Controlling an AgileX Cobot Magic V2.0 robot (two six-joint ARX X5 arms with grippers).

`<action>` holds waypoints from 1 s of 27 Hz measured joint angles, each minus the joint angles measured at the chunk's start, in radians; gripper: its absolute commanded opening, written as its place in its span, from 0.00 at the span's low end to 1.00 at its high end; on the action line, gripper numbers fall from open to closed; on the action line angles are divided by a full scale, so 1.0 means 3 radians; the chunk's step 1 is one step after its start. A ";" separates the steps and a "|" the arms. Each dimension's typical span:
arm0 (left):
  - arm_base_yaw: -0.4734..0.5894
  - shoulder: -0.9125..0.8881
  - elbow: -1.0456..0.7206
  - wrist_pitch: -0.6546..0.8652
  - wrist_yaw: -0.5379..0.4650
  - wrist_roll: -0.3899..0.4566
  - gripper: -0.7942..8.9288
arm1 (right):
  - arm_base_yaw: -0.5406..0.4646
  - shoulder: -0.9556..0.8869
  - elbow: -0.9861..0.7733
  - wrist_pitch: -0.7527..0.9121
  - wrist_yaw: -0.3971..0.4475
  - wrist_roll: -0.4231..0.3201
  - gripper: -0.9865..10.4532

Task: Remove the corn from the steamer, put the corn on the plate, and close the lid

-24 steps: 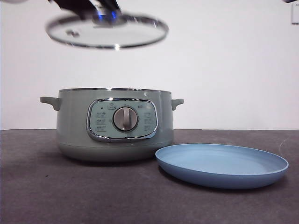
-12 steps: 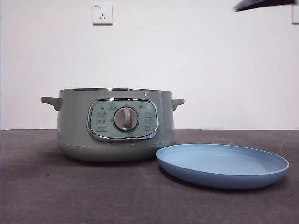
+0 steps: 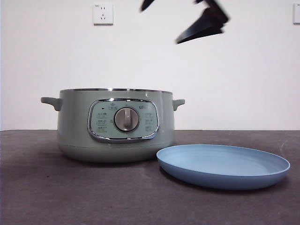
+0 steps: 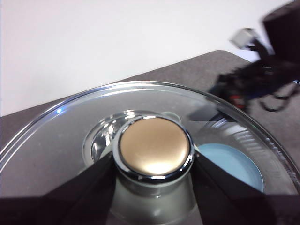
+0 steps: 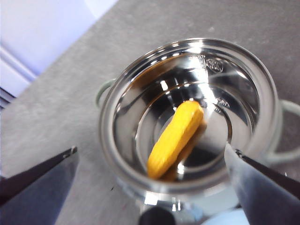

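Two grippers: both at work, one on the lid, one above the pot.
Left gripper [image 4: 152, 185]: its two black jaws are closed on the knob of the lid [image 4: 61, 140], one on each side, holding it up off the pot.
Lid: glass with a chrome rim; the table and the plate show through it in the left wrist view.
Right gripper [image 5: 150, 187]: jaws spread wide, hanging over the open steamer [image 5: 262, 93]; in the front view it shows as dark tips [image 3: 201, 26] high above the pot, right of centre.
Steamer [image 3: 75, 126]: stands uncovered on the dark table [image 3: 70, 197], left of centre, dial facing the near side.
Corn [image 5: 175, 138]: lies on its side on the shiny floor inside the steamer, between the spread jaws, untouched.
Plate [image 3: 220, 178]: light blue, on the table just right of the steamer and nearer, nothing on it.
Wall socket [image 3: 103, 14]: on the far white wall, upper left.
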 measured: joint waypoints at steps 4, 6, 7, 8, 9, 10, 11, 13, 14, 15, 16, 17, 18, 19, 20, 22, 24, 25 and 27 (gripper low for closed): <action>0.0000 -0.0094 0.0000 -0.0175 0.0004 -0.0001 0.07 | 0.0239 0.0561 0.0637 -0.0295 0.0390 -0.0006 0.66; 0.0000 -0.0122 0.0000 -0.0233 0.0006 -0.0001 0.07 | 0.0332 0.0837 0.0954 -0.0426 0.0590 -0.0020 0.66; 0.0000 -0.0128 0.0000 -0.0249 0.0013 -0.0001 0.07 | 0.0374 0.0982 0.1113 -0.0479 0.0698 -0.0032 0.66; 0.0000 -0.0134 0.0000 -0.0259 0.0018 -0.0001 0.07 | 0.0407 0.1119 0.1266 -0.0524 0.0788 -0.0042 0.66; 0.0000 -0.0134 0.0000 -0.0273 0.0020 -0.0001 0.07 | 0.0444 0.1306 0.1460 -0.0558 0.0880 -0.0053 0.66; 0.0000 -0.0132 0.0000 -0.0290 0.0023 -0.0001 0.07 | 0.0470 0.1478 0.1614 -0.0556 0.0940 -0.0057 0.65; 0.0000 -0.0123 0.0000 -0.0306 0.0025 -0.0001 0.07 | 0.0491 0.1623 0.1734 -0.0556 0.1012 -0.0064 0.63; 0.0000 -0.0120 0.0000 -0.0333 0.0032 -0.0001 0.07 | 0.0506 0.1850 0.1845 -0.0553 0.1094 -0.0066 0.63; 0.0000 -0.0113 0.0000 -0.0352 0.0032 -0.0001 0.07 | 0.0505 0.1935 0.1849 -0.0558 0.1153 -0.0065 0.63; 0.0000 -0.0111 0.0000 -0.0373 0.0031 -0.0001 0.07 | 0.0504 0.2007 0.1851 -0.0567 0.1214 -0.0066 0.63; 0.0000 -0.0112 0.0000 -0.0390 0.0032 -0.0001 0.07 | 0.0504 0.2069 0.1853 -0.0573 0.1226 -0.0065 0.63; 0.0000 -0.0112 0.0000 -0.0398 0.0036 -0.0001 0.07 | 0.0497 0.2117 0.1851 -0.0580 0.1231 -0.0065 0.63; 0.0000 -0.0112 0.0000 -0.0397 0.0039 -0.0001 0.07 | 0.0492 0.2143 0.1851 -0.0577 0.1232 -0.0065 0.63; 0.0000 -0.0112 0.0000 -0.0398 0.0039 -0.0001 0.07 | 0.0492 0.2150 0.1851 -0.0576 0.1233 -0.0065 0.63; 0.0000 -0.0112 0.0000 -0.0397 0.0039 -0.0001 0.07 | 0.0493 0.2152 0.1853 -0.0565 0.1232 -0.0065 0.63; 0.0000 -0.0112 0.0000 -0.0404 0.0041 -0.0001 0.07 | 0.0497 0.2172 0.1863 -0.0556 0.1232 -0.0065 0.63; 0.0000 -0.0114 0.0000 -0.0431 0.0041 -0.0001 0.07 | 0.0497 0.2255 0.1869 -0.0561 0.1233 -0.0065 0.63; 0.0000 -0.0118 0.0000 -0.0431 0.0042 -0.0001 0.07 | 0.0497 0.2303 0.1869 -0.0575 0.1233 -0.0065 0.63; 0.0000 -0.0120 0.0000 -0.0431 0.0042 -0.0001 0.07 | 0.0497 0.2364 0.1869 -0.0589 0.1232 -0.0065 0.63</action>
